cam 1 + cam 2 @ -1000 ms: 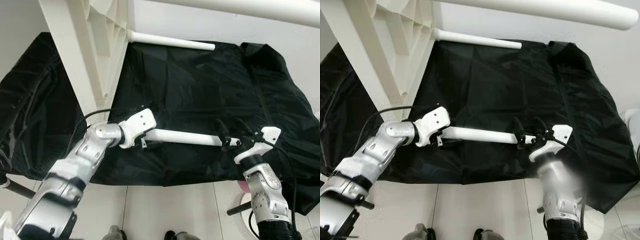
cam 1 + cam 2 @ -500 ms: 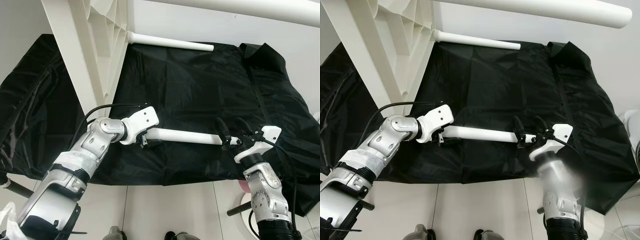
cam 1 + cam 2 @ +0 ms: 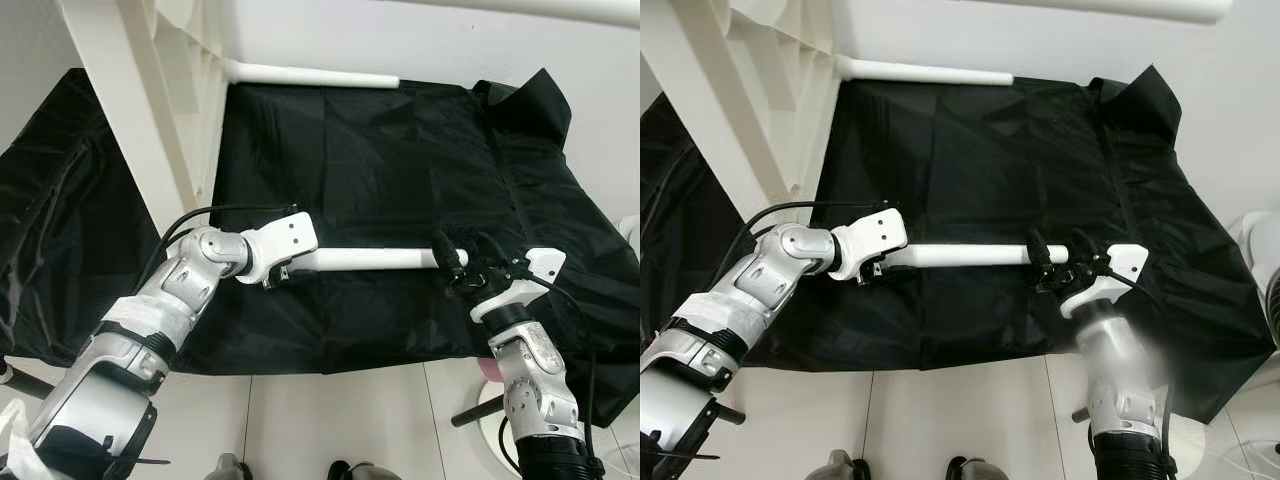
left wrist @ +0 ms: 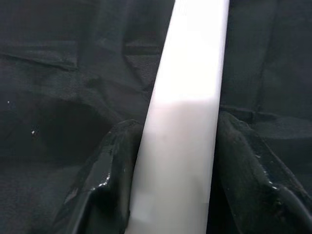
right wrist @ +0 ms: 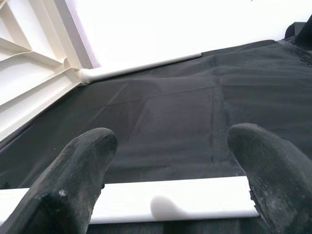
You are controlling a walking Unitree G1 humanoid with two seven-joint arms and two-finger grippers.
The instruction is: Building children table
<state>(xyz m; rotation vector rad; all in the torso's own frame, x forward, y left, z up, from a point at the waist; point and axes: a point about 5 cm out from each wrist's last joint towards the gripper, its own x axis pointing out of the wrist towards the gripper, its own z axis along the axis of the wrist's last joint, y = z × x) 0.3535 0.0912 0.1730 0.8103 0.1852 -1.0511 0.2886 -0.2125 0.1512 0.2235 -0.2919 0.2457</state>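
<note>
Leg axis: white table leg (image 3: 375,259) lying crosswise in front of the robot, roughly level from left to right, resting on or just above the black cloth (image 3: 400,150).
Left gripper: left gripper (image 3: 283,277) clamped on the leg's left end; in the left wrist view black fingers (image 4: 105,170) pressing either side of the white tube.
Right gripper: right gripper (image 3: 463,255) released, fingers spread, straddling the leg's right end; in the right wrist view the tube's end (image 5: 195,200) lying between and just below the two fingertips (image 5: 80,161), no contact discernible.
Nearer arm: both at the leg, one at each end; only the left actually holding.
Key relation: leg's right end directly under the spread right fingers, long axis running across the finger gap, so likely only closing or a small drop needed for a two-ended hold.
Tabletop: white ribbed tabletop (image 3: 150,90) standing tilted at upper left, its near corner at the held leg's left end.
Second leg: another white leg (image 3: 310,75) lying along the far edge of the cloth, one end at the tabletop's corner.
Obstacles: nothing between the two legs except cloth folds; white base (image 3: 497,415) on the floor near the right arm, away from the work.
</note>
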